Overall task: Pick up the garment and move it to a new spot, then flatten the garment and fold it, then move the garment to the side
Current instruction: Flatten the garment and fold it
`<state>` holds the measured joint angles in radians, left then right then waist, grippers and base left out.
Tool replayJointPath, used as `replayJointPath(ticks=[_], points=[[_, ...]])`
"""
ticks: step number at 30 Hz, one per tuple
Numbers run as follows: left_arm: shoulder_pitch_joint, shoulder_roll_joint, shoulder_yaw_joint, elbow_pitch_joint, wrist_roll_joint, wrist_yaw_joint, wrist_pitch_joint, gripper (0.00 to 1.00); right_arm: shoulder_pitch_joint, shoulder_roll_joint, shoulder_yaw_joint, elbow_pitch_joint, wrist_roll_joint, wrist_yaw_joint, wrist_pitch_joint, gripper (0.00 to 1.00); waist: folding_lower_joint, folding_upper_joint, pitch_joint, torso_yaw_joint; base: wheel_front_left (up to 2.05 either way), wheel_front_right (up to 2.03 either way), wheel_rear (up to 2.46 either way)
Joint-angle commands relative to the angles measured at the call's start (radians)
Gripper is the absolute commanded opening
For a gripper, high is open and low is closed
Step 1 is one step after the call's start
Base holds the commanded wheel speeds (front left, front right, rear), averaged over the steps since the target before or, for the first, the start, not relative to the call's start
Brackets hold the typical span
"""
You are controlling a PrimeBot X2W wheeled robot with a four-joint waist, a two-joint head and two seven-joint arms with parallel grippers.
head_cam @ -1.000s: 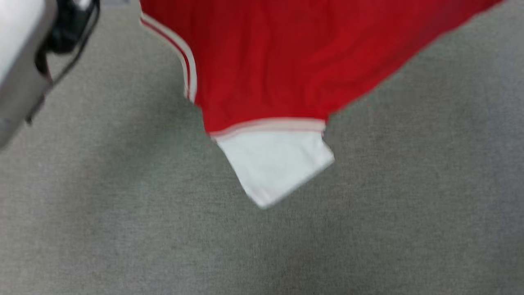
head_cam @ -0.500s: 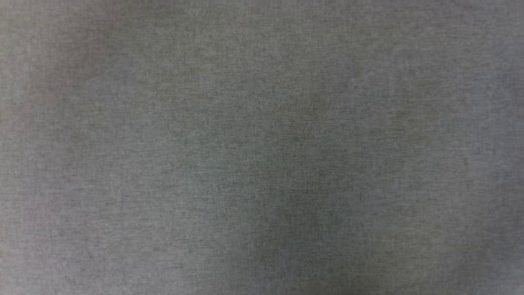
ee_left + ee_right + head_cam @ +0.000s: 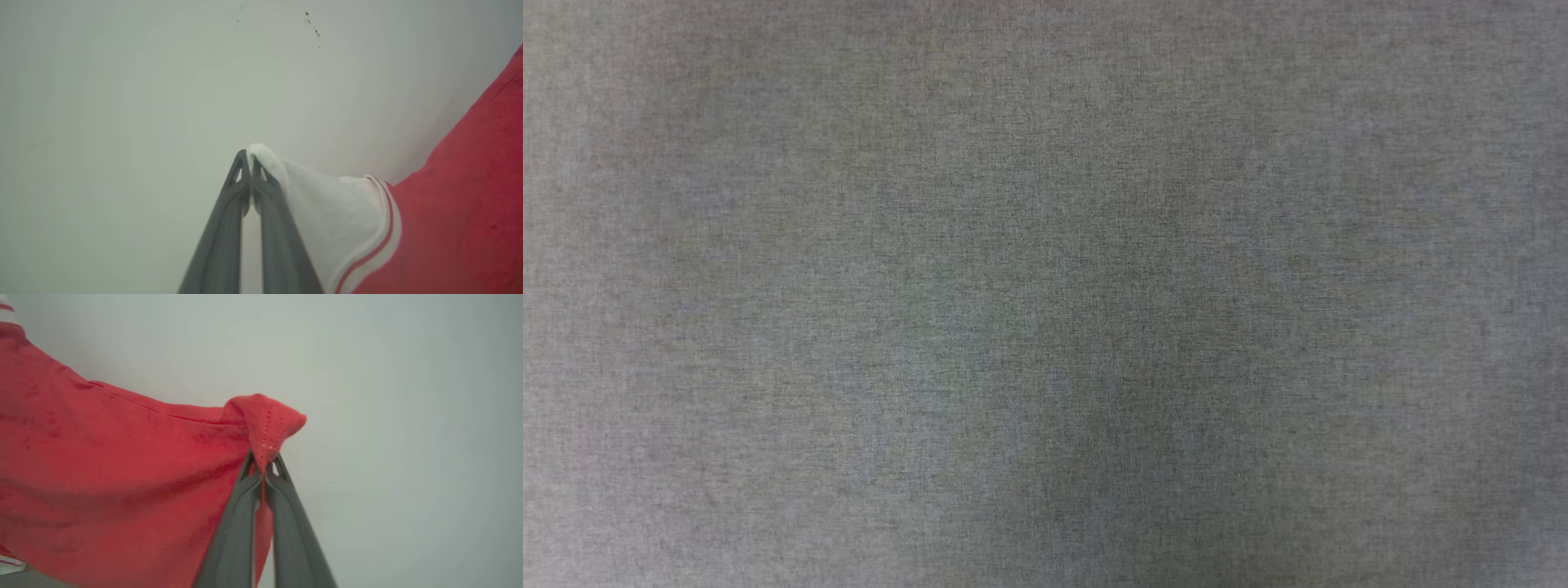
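The left gripper [image 3: 249, 162] is pinched shut on the tip of the white sleeve [image 3: 327, 204] of the garment [image 3: 457, 204], whose red body spreads away right of its fingers, while the right gripper [image 3: 264, 463] is clamped tight on a red hem corner [image 3: 265, 416], the cloth hanging off to its left.

Most of the garment [image 3: 449, 212], it seems, runs past both wrist views' edges.
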<state>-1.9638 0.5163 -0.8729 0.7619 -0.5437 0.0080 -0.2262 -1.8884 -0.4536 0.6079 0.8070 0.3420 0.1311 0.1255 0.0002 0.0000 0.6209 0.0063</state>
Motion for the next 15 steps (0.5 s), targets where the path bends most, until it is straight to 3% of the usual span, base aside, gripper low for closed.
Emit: replayJointPath(ticks=[1, 8, 15], points=[[0.030, -0.009, -0.004, 0.006, -0.009, -0.003, -0.009, 0.00, 0.023, 0.009, 0.012, 0.011, 0.013, -0.001, -0.012, 0.00, -0.0002, 0.0000, 0.002, 0.002, 0.00, 0.00, 0.00], [0.216, 0.005, -0.010, 0.027, -0.041, -0.014, -0.033, 0.00, 0.174, 0.043, 0.075, 0.066, 0.096, -0.001, -0.093, 0.00, -0.0002, 0.0000, -0.019, -0.008, 0.00, 0.00, 0.00], [0.517, 0.035, 0.018, -0.064, -0.076, 0.016, -0.040, 0.00, 0.400, 0.067, 0.142, 0.076, 0.173, -0.001, -0.162, 0.00, -0.0002, 0.0000, -0.079, -0.009, 0.00, 0.00, 0.00]])
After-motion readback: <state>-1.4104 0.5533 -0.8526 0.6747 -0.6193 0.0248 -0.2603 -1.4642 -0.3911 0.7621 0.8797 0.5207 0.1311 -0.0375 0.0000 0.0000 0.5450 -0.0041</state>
